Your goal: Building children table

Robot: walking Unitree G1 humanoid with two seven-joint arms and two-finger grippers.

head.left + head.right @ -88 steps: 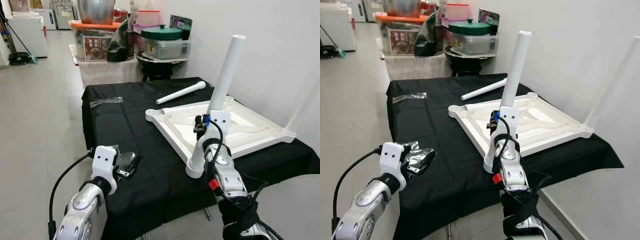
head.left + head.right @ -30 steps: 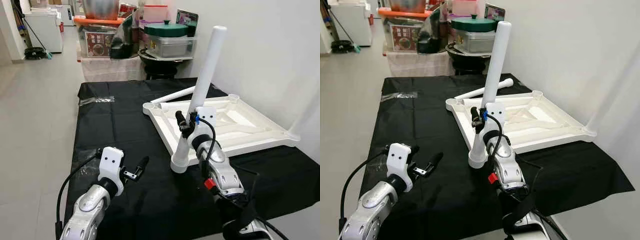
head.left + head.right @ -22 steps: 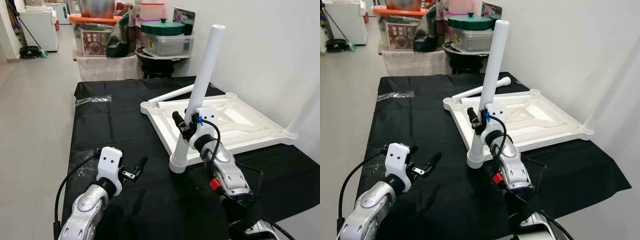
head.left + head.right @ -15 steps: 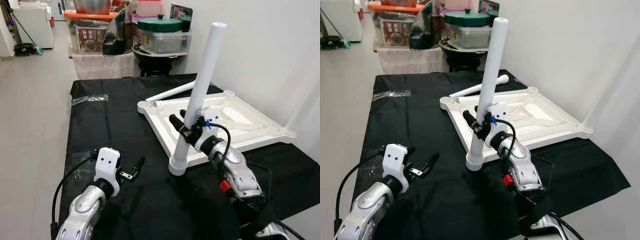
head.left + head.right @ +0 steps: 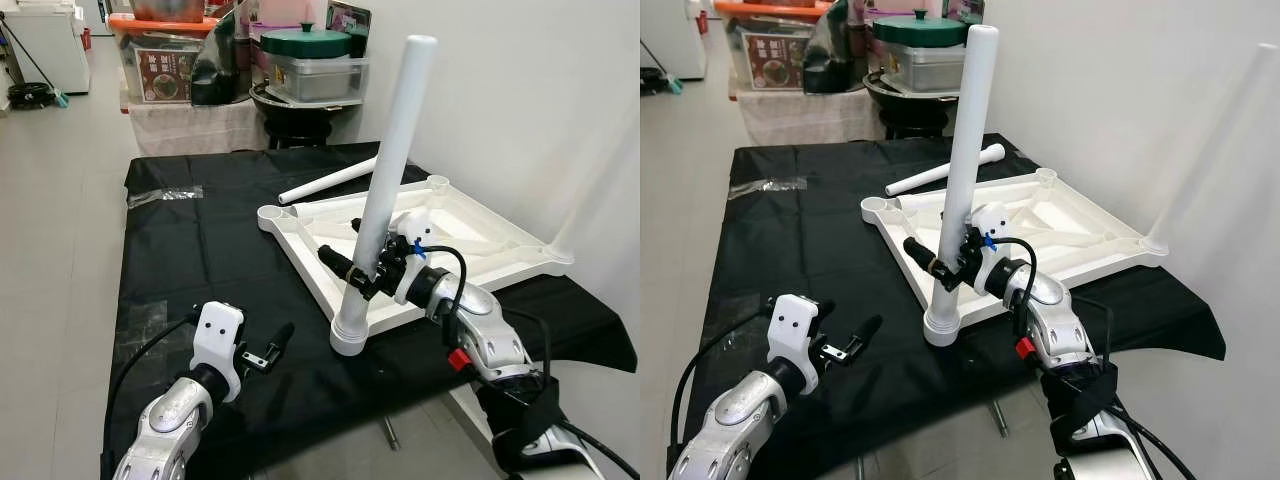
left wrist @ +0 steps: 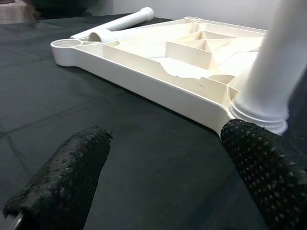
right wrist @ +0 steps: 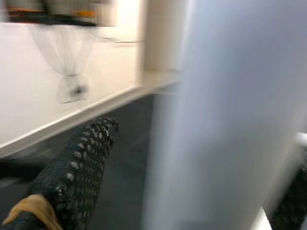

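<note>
A white tabletop (image 5: 470,235) lies upside down on a table under black cloth (image 5: 220,250). One white leg (image 5: 390,170) stands slightly tilted in its near corner socket. My right gripper (image 5: 358,272) reaches in from the right with the leg between its fingers. It is open, and a strip of cloth shows between one finger (image 7: 76,167) and the leg (image 7: 216,120). A second leg (image 5: 1215,135) stands at the far right corner. A loose leg (image 5: 330,182) lies behind the tabletop. My left gripper (image 5: 268,348) hovers open over the cloth, fingers (image 6: 67,177) wide apart and holding nothing.
A crumpled plastic wrapper (image 5: 165,193) lies at the cloth's far left. Behind the table stand boxes and a green-lidded pot (image 5: 305,65). A white wall runs close along the right side. Grey floor lies open to the left.
The camera has shifted. My right forearm has swung round to the right of the upright leg, its fingers now pointing left across it. The left gripper stays low over the cloth.
</note>
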